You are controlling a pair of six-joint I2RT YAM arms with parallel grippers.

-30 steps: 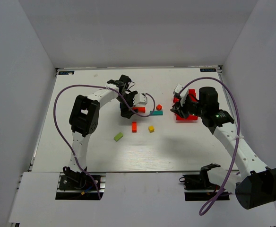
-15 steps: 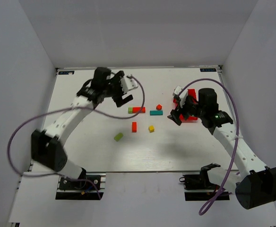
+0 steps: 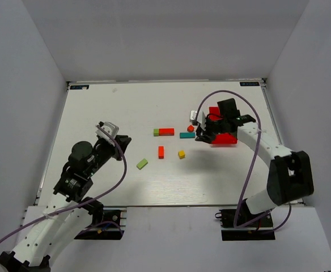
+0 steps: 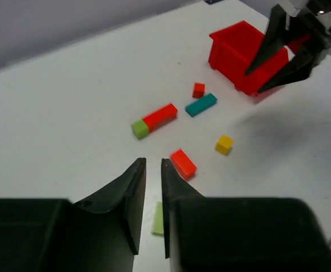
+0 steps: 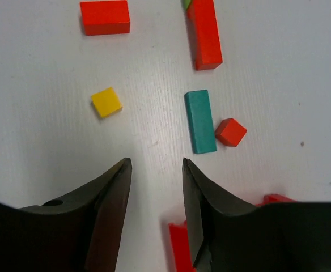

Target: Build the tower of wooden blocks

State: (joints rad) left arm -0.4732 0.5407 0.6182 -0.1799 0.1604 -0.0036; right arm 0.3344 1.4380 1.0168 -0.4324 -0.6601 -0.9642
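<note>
lime bar (image 3: 141,164) whole overhead, half-hidden left wrist

Two arms on show, left arm (image 3: 46,226) and right arm (image 3: 267,148): white links, black joint housings, a purple cable (image 3: 228,92) looping off each. My left pincer (image 4: 152,161) has matte black wedge fingers (image 4: 128,198); my right pincer (image 5: 156,161) matches. Black base mounts (image 3: 239,218) at the near edge of the table (image 3: 97,102).
</note>
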